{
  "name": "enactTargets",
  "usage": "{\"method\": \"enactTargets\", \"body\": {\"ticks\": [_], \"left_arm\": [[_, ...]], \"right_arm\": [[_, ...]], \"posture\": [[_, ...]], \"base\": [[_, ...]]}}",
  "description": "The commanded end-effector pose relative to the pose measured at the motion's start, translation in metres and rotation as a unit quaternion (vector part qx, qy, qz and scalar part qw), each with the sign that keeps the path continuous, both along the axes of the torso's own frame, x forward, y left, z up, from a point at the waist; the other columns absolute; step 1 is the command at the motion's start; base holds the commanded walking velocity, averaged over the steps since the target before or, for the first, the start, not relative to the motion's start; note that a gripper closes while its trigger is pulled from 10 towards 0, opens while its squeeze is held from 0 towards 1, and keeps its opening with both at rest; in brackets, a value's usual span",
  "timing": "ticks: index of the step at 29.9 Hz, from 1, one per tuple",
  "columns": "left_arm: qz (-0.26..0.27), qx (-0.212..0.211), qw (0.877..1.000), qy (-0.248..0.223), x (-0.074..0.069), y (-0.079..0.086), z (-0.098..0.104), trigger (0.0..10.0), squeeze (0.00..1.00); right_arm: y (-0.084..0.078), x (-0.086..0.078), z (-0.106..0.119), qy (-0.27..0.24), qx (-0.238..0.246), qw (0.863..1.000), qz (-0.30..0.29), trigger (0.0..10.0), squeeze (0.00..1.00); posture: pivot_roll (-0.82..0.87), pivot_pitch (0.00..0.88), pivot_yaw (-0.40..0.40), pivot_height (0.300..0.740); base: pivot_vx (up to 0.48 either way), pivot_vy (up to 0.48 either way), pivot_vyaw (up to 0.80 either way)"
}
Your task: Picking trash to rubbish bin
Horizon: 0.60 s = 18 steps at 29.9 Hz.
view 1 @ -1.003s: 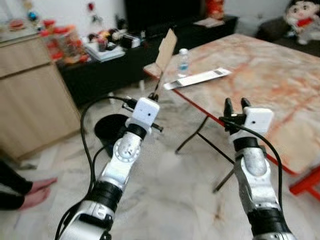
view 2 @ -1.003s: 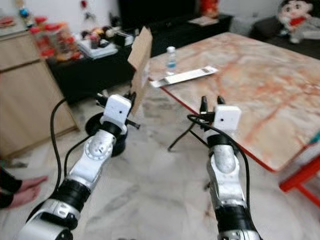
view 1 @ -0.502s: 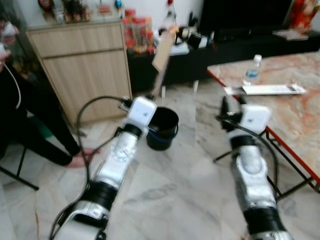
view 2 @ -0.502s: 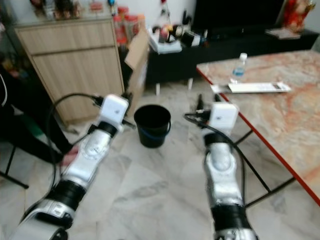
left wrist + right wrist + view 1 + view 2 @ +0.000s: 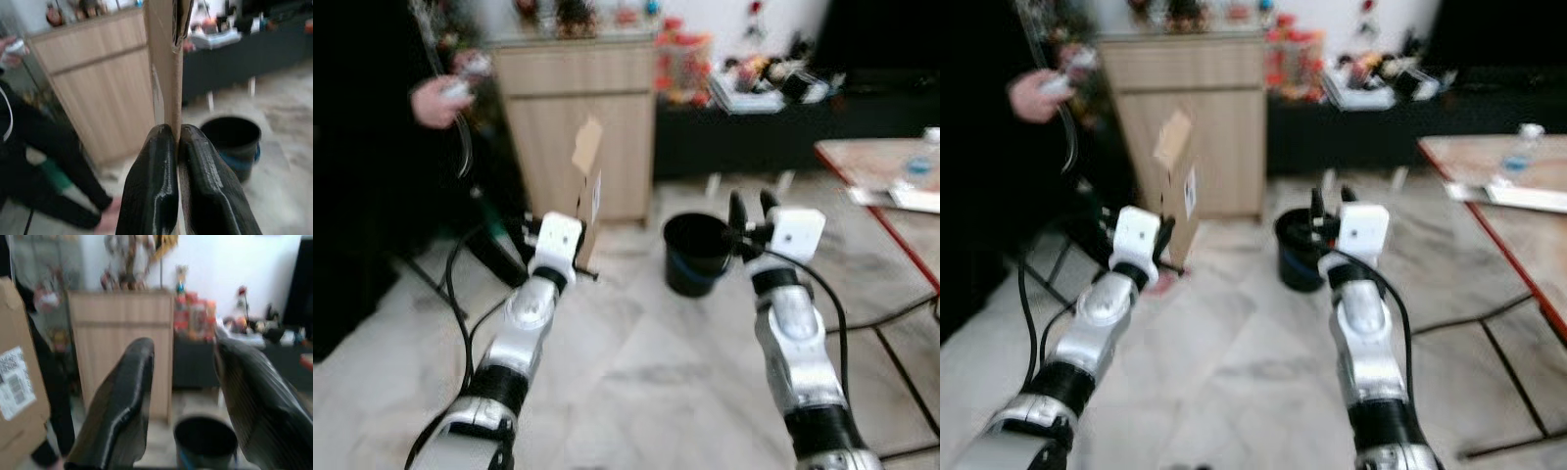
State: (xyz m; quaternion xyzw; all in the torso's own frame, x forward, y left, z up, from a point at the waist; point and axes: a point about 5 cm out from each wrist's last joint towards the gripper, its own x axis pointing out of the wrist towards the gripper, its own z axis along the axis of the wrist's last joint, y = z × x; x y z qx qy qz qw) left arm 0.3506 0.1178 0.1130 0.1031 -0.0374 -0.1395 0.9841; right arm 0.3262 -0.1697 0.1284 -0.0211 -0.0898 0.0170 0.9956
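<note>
My left gripper (image 5: 177, 134) is shut on a flat piece of brown cardboard (image 5: 588, 188) with a white label, held upright above the floor. In the left wrist view the cardboard (image 5: 166, 63) rises edge-on from between the two black fingers. A black rubbish bin (image 5: 694, 254) stands on the floor ahead, to the right of the cardboard and just left of my right gripper (image 5: 750, 208). That gripper is raised well above the bin's height and open with nothing between its fingers (image 5: 122, 401). The bin (image 5: 205, 440) lies below and beyond them.
A person in dark clothes (image 5: 382, 147) stands at the left, a hand (image 5: 438, 98) holding a small device. A wooden cabinet (image 5: 578, 108) stands behind the cardboard, a dark low shelf (image 5: 783, 127) to its right. The marble table's corner (image 5: 886, 176) is at the right. Cables loop along my arms.
The whole view has swung left: the table has slid to the right edge, the bin and cabinet sit more centrally, and the person has come into view. Both grippers look unchanged.
</note>
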Motion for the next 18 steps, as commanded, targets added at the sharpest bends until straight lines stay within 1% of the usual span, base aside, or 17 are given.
{"method": "enactTargets", "body": {"ticks": [1, 5, 6, 8, 9, 12, 13, 14, 15, 18], "left_arm": [[0.007, 0.016, 1.000, 0.018, -0.002, 0.008, -0.010, 10.0, 0.00], [0.026, 0.050, 0.995, 0.079, -0.012, 0.025, -0.041, 10.0, 0.00], [0.035, 0.067, 0.991, 0.110, -0.019, 0.031, -0.057, 10.0, 0.00], [0.035, 0.067, 0.991, 0.110, -0.019, 0.031, -0.057, 10.0, 0.00], [0.035, 0.073, 0.989, 0.121, -0.023, 0.033, -0.063, 10.0, 0.00], [0.037, 0.076, 0.987, 0.138, -0.028, 0.036, -0.072, 10.0, 0.00], [0.041, 0.078, 0.985, 0.151, -0.032, 0.038, -0.078, 10.0, 0.00], [0.041, 0.078, 0.985, 0.151, -0.032, 0.038, -0.078, 10.0, 0.00], [0.044, 0.080, 0.982, 0.163, -0.036, 0.040, -0.084, 10.0, 0.00], [0.048, 0.086, 0.979, 0.180, -0.041, 0.042, -0.092, 10.0, 0.00]], "right_arm": [[-0.003, -0.002, -0.014, 0.032, 0.003, 0.999, 0.000, 10.0, 0.00], [-0.018, -0.012, -0.052, 0.110, -0.015, 0.994, -0.008, 10.0, 0.00], [-0.027, -0.022, -0.073, 0.151, -0.013, 0.988, -0.016, 10.0, 0.00], [-0.027, -0.022, -0.073, 0.151, -0.013, 0.988, -0.016, 10.0, 0.00], [-0.030, -0.027, -0.082, 0.168, -0.012, 0.985, -0.018, 10.0, 0.00], [-0.036, -0.035, -0.093, 0.190, -0.014, 0.981, -0.025, 10.0, 0.00], [-0.039, -0.040, -0.100, 0.202, -0.010, 0.979, -0.028, 10.0, 0.00], [-0.039, -0.040, -0.100, 0.202, -0.010, 0.979, -0.028, 10.0, 0.00], [-0.042, -0.044, -0.107, 0.215, -0.007, 0.976, -0.032, 10.0, 0.00], [-0.047, -0.051, -0.117, 0.233, -0.004, 0.972, -0.038, 10.0, 0.00]], "posture": [[0.03, 0.003, -0.010, 0.740], [0.04, 0.003, -0.019, 0.740], [0.04, 0.003, -0.019, 0.740], [0.04, 0.003, -0.019, 0.740], [0.03, 0.003, -0.024, 0.740], [0.03, 0.003, -0.025, 0.740], [0.03, 0.003, -0.026, 0.740], [0.03, 0.003, -0.026, 0.740], [0.03, 0.003, -0.026, 0.740], [0.03, 0.001, -0.027, 0.740]], "base": [[0.000, 0.000, 0.00], [0.000, 0.000, 0.00], [0.255, 0.000, 0.00], [0.255, 0.000, 0.00], [0.315, 0.000, 0.00], [0.339, 0.000, 0.00], [0.480, 0.000, 0.00], [0.480, 0.000, 0.00], [0.371, 0.000, 0.00], [0.409, 0.000, 0.00]]}}
